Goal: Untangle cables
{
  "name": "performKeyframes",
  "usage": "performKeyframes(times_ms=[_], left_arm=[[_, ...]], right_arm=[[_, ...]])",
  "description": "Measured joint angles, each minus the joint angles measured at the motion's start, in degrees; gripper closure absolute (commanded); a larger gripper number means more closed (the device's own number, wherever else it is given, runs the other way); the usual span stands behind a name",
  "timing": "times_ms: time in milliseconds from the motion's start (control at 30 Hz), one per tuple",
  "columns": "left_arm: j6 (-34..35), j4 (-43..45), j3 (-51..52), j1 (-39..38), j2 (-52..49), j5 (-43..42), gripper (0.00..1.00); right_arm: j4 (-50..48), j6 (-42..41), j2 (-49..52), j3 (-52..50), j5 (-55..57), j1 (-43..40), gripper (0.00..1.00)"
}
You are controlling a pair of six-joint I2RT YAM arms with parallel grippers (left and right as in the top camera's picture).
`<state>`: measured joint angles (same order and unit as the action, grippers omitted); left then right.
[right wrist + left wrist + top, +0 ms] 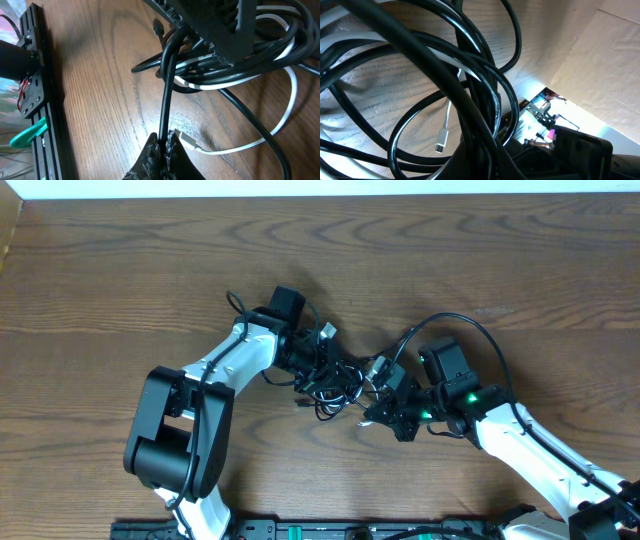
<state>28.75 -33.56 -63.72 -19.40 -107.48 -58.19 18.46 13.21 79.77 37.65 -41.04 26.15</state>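
The cables point(335, 385) lie in one knot at the middle of the wooden table, between both arms. My left gripper point(312, 367) is in the knot's left side; in the left wrist view it point(492, 160) is shut on a bundle of black cables point(470, 75). A white cable's silver plug point(441, 141) hangs just beside them. My right gripper point(378, 408) is at the knot's right side. Seen from the right wrist, it point(164, 146) is shut on one black cable point(166, 85) running up into the knot. The white cable point(280, 125) loops past, its plug beside my right finger.
A black rail point(300, 530) runs along the table's front edge, also seen as the rail point(35, 100) in the right wrist view. The right arm's own thick black wire point(470, 330) arcs over that arm. Bare wood point(120, 280) surrounds the knot.
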Motion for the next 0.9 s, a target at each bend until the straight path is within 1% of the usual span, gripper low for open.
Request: performKeyframes(times_ms=[267,600,800,900], left_arm=[[-2.03,0.42,0.0,-1.7,0.0,0.04,0.92],[-2.27,0.42,0.0,-2.03,0.0,0.04,0.92],[-2.27,0.44,0.0,-2.03,0.0,0.04,0.91],[-2.27,0.42,0.0,-2.03,0.0,0.04,0.89]], right_arm=[[-1.79,-0.72,0.0,-0.04,0.37,0.0,0.99],[-2.25,-1.97,0.0,-0.24,0.37,0.0,0.99],[-6.19,-4.96,1.05,-0.39,0.35,0.0,0.99],[-7.91,-6.82,2.58,-0.39,0.24,0.02,0.99]])
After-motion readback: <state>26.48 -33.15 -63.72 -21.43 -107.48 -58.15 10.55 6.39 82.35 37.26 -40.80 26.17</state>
